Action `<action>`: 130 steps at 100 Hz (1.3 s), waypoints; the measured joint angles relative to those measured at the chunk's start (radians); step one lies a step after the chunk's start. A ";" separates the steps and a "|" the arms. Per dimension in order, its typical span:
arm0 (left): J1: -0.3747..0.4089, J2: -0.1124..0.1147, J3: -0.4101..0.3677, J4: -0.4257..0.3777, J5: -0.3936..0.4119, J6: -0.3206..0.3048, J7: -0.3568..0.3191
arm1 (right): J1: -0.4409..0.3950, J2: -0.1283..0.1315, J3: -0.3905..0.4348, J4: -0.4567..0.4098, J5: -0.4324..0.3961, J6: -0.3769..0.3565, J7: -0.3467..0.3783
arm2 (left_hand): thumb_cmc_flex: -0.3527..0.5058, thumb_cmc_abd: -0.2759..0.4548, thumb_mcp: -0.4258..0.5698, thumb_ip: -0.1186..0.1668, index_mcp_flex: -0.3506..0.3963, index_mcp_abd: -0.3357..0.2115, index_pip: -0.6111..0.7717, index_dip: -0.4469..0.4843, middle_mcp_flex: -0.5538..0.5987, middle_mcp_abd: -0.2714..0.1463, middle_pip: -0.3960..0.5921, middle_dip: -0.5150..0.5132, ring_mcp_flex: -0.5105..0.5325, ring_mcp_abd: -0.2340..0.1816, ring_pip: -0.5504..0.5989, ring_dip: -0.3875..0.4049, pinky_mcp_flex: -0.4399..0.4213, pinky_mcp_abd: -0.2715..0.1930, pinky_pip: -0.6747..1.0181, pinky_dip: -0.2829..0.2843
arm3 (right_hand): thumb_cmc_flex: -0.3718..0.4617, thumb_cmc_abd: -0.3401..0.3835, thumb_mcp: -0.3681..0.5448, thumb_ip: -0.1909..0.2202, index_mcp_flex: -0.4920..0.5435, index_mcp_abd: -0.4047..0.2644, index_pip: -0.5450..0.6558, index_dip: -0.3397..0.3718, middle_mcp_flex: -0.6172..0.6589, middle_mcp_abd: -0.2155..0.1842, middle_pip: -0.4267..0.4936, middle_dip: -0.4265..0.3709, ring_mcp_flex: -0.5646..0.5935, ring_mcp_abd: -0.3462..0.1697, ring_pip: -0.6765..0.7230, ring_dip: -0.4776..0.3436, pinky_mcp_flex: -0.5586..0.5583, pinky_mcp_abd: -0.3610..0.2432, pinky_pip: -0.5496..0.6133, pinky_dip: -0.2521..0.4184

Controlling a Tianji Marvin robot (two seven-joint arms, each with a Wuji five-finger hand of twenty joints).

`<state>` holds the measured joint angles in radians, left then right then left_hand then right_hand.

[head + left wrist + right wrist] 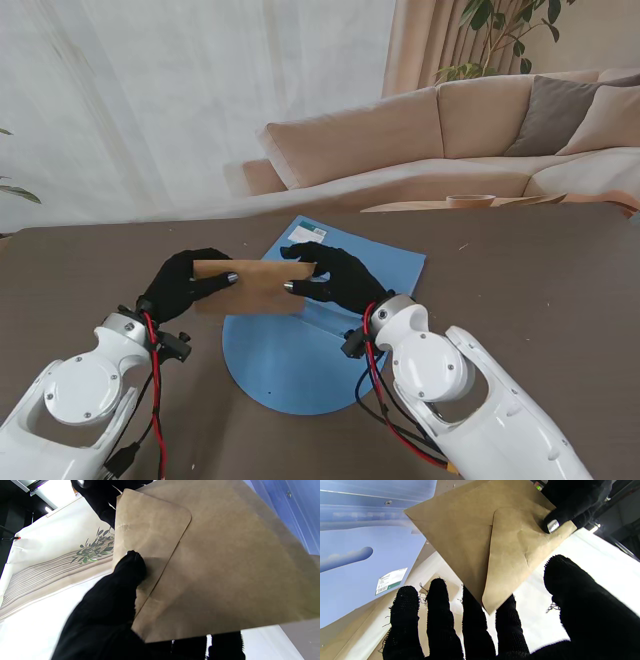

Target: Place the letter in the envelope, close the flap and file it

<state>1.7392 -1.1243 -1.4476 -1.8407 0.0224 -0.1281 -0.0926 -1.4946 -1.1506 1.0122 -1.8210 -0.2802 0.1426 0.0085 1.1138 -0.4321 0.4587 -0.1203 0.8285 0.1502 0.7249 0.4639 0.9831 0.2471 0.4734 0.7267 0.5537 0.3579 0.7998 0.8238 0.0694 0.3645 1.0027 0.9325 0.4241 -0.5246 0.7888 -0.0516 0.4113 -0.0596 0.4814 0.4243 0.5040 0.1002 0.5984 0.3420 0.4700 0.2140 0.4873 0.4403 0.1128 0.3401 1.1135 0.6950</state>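
Pinching the flat brown paper envelope at its left end, the black-gloved left hand holds it above the blue plastic folder. The black-gloved right hand grips the right end, thumb spread off it; the rounded flap lies folded down.

envelope | brown kraft | flap folded shut | held above blue folder

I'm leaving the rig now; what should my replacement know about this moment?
Left hand: shut on the envelope, thumb on its flap.
Right hand: at the envelope's other end, fingers spread in the wrist view; firm grip cannot be told.
Envelope is held up over the blue folder, which lies open on the table.
Flap looks folded down; the letter is not visible.
Left: confirm closure, file it in the folder.
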 measured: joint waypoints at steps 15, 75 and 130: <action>-0.002 -0.006 -0.004 0.042 0.007 -0.097 0.047 | -0.038 0.000 0.037 -0.040 -0.045 0.011 -0.025 | 0.012 0.001 -0.010 0.000 0.000 0.010 0.000 0.010 0.000 0.000 0.002 0.000 0.000 0.000 0.000 0.000 0.000 0.000 0.012 -0.009 | -0.013 0.021 -0.020 0.001 0.000 0.000 0.000 -0.010 -0.010 -0.005 0.001 0.000 -0.003 -0.004 -0.013 0.000 -0.010 -0.001 -0.021 0.000; 0.062 -0.033 -0.037 0.094 -0.059 -0.214 0.146 | 0.206 0.048 -0.068 0.244 -0.278 0.105 0.135 | 0.036 0.010 -0.026 0.000 -0.004 0.032 0.000 0.022 -0.001 0.016 0.013 0.000 -0.011 0.001 0.001 0.000 -0.022 0.000 0.023 -0.024 | 0.061 0.039 0.186 0.044 0.032 0.000 0.128 -0.007 0.075 -0.050 -0.030 -0.028 0.039 -0.007 0.073 0.008 0.079 -0.027 0.124 0.082; 0.045 -0.032 -0.038 0.190 -0.156 -0.256 0.086 | 0.497 0.032 -0.350 0.547 -0.249 0.064 0.186 | 0.038 0.012 -0.035 0.000 -0.004 0.033 0.000 0.022 -0.001 0.016 0.013 0.000 -0.012 0.001 0.001 0.000 -0.028 0.000 0.023 -0.024 | 0.119 0.019 0.253 0.068 0.027 -0.002 0.186 0.054 0.193 -0.110 -0.053 -0.034 0.066 -0.051 0.315 0.123 0.180 -0.165 0.420 0.274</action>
<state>1.7840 -1.1567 -1.4854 -1.6511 -0.1338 -0.3839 -0.0066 -0.9979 -1.1183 0.6623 -1.2735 -0.5289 0.2064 0.1944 1.1518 -0.4205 0.4233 -0.1201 0.8244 0.1831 0.7254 0.4862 0.9817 0.2634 0.4867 0.7266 0.5422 0.3586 0.8005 0.8238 0.0416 0.3648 1.0262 0.9080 0.5436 -0.5058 1.0415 0.0164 0.4386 -0.0614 0.6675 0.4787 0.6967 -0.0099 0.5453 0.3084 0.5363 0.1627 0.8020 0.5630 0.2929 0.1747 1.5334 0.9686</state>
